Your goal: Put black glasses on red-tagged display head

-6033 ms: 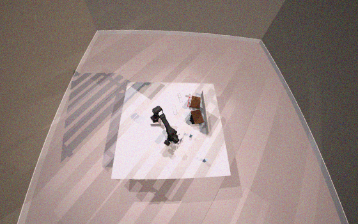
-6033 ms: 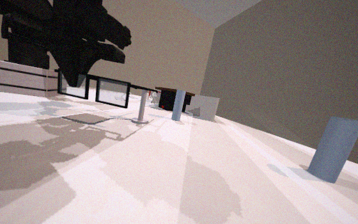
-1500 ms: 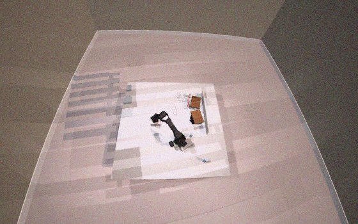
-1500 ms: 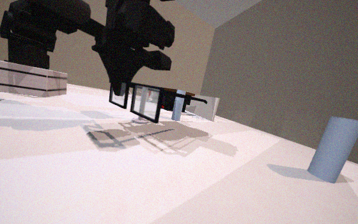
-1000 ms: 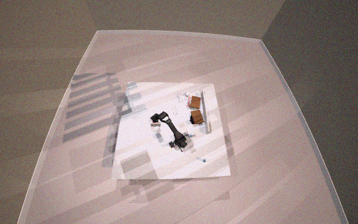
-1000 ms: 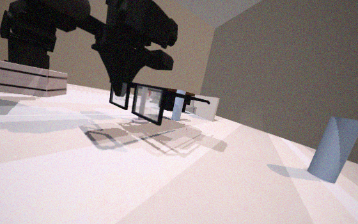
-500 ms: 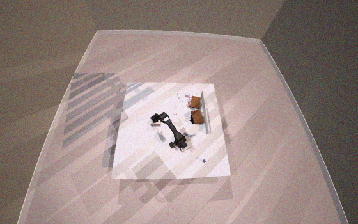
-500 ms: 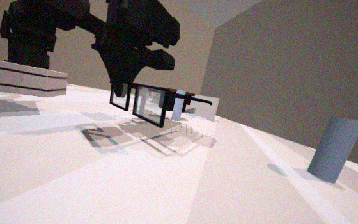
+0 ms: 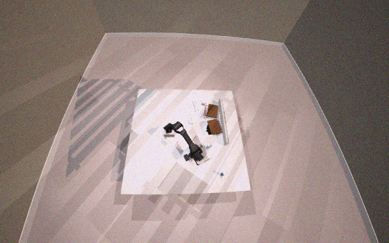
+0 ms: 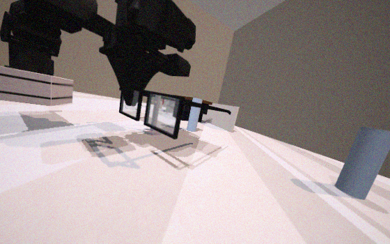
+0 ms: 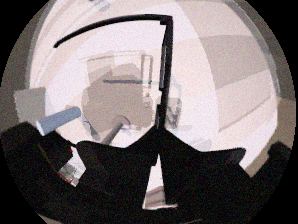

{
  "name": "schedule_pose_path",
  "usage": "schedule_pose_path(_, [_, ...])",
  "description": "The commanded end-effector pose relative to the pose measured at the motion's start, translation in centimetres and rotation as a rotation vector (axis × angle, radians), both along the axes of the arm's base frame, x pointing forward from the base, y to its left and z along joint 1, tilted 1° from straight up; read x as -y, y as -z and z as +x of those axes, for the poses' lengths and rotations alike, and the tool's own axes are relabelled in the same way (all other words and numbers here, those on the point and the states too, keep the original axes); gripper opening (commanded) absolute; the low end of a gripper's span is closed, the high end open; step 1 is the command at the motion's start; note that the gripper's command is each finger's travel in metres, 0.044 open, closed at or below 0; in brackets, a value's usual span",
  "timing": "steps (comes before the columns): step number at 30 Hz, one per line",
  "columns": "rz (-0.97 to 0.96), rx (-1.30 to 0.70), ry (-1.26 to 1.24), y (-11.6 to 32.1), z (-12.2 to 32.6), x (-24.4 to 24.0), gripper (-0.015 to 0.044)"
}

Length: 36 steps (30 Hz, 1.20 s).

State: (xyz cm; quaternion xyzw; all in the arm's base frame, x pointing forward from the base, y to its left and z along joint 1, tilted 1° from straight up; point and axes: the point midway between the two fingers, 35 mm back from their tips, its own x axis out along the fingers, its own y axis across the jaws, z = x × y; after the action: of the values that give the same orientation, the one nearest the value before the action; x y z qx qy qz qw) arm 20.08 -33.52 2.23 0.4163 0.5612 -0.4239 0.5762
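My gripper (image 9: pixel 168 128) (image 10: pixel 130 102) (image 11: pixel 157 128) is shut on the black glasses (image 10: pixel 179 118) (image 11: pixel 167 75) at the front frame, near the bridge. The glasses hang above the table with their shadow below. One temple reaches out with its curved tip free; the other is mostly hidden in the wrist view. Two brown-topped display heads stand at the right of the table in the top view, away from the gripper. The upper head (image 9: pixel 212 110) has red marks at its left side. The lower head (image 9: pixel 214 127) has black at its left side.
A long pale rail (image 9: pixel 224 121) stands behind the heads. A blue cylinder (image 10: pixel 362 164) stands at the right of the exterior view; another (image 10: pixel 193 116) (image 11: pixel 60 120) is beyond the glasses. A grey rod (image 11: pixel 115 131) stands below the gripper. A banded pale block (image 10: pixel 28 86) is at left.
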Motion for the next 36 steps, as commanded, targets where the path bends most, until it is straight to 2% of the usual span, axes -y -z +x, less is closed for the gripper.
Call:
schedule_pose_path(1, [0.000, -0.002, -0.004, 0.0, -0.1, -0.1, 0.0000])
schedule_pose_path(11, [0.000, -0.003, -0.004, -0.1, -0.2, -0.5, 0.0000])
schedule_pose_path(20, [0.001, -0.003, -0.004, -5.5, -0.4, -1.1, 0.0000])
schedule_pose_path(25, [0.001, -0.003, -0.018, -6.0, -0.3, -1.5, 0.0000])
schedule_pose_path(36, [0.003, -0.005, -0.314, -6.4, 2.6, -7.9, 0.0000])
